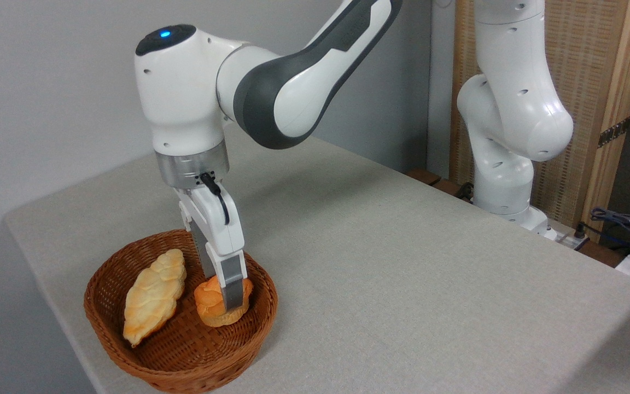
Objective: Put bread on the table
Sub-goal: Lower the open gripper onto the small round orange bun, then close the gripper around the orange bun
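The fingers (pixel 227 298) are open around the bun (pixel 212 304) in the basket (pixel 184 366); next, close and lift toward 3 o'clock, onto the bench (pixel 402 262).

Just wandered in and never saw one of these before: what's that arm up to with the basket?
The white robot arm has reached into the wicker basket and its gripper has its fingers around the small round bun. The bun sits in the basket, not yet lifted onto the table. A longer braided loaf lies untouched beside it.
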